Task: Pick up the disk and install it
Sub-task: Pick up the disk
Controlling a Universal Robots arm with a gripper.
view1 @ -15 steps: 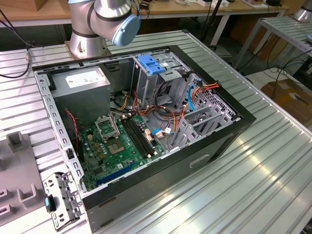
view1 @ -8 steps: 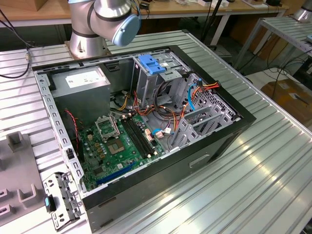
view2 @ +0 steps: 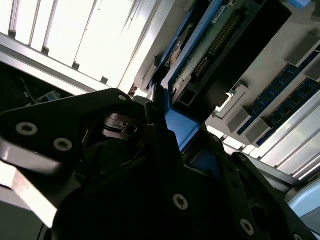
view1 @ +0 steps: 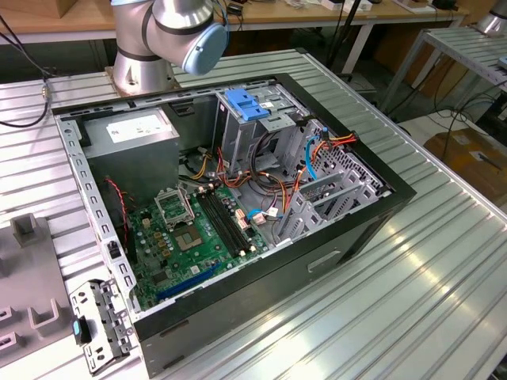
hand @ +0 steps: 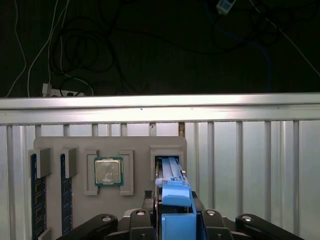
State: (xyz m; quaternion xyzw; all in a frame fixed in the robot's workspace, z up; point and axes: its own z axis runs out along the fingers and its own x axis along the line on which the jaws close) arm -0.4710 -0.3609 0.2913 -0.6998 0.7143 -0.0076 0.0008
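A grey plastic tray [hand: 135, 145] on the ribbed aluminium tabletop [hand: 250, 175] carries two blue memory sticks [hand: 34, 200], a square silver processor chip [hand: 108, 171], then the disk [hand: 175, 190], a blue-railed rectangular drive, edge-on at the end pocket. Its long axis runs straight out from the black pincer [hand: 176, 207] clenched on it.

First wrist view's edge cuts off the disk [hand: 176, 205].

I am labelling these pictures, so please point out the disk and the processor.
disk [hand: 176, 200]: first wrist view, on its blue carrier's top.
processor [hand: 108, 171]: first wrist view, on its metal lid's centre.
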